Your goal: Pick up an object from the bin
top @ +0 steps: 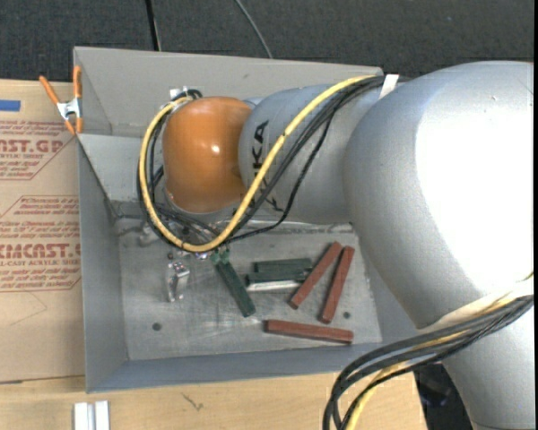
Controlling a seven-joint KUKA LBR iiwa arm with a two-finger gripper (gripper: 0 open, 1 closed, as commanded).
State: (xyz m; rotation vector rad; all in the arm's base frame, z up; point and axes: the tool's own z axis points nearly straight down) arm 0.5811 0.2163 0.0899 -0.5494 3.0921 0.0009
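Left of bin centre: tool [177, 280] | dark green bar [236, 289] just right

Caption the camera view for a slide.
End effector low in grey metal bin, beside slanted dark green rectangular bar; reddish-brown bars farther right.

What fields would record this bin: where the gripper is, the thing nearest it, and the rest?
gripper: above bare floor, left half of the bin
nearest: slanted green stick, just right of the gripper
beyond it: level green stick
further right: pair of red-brown sticks, side by side, slanted
lowest in view: lone red-brown stick, lying flat
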